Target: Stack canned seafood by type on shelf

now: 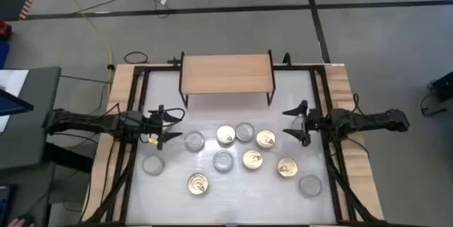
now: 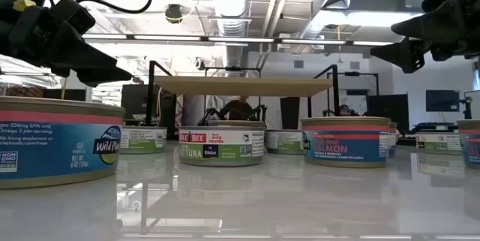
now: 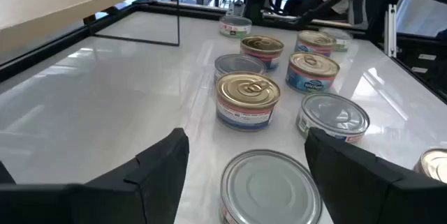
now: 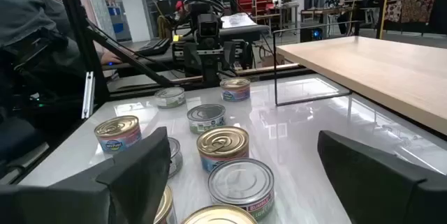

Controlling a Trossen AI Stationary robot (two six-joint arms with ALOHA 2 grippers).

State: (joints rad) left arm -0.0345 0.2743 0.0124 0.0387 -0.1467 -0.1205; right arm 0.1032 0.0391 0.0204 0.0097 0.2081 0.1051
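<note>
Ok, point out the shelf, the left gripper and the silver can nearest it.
shelf [image 1: 226, 71], high view, middle of the wood top.
left gripper [image 1: 170, 124], high view, midway between its fingertips.
silver can [image 1: 194, 141], high view, centre of its lid.

Just past the left claw [image 3: 244, 161], a silver-lidded can [image 3: 271, 185] is cut off by the wrist picture's edge, a gold-lidded can [image 3: 434, 165] beside it shows only a sliver, and farther cans' labels are unreadable.
</note>
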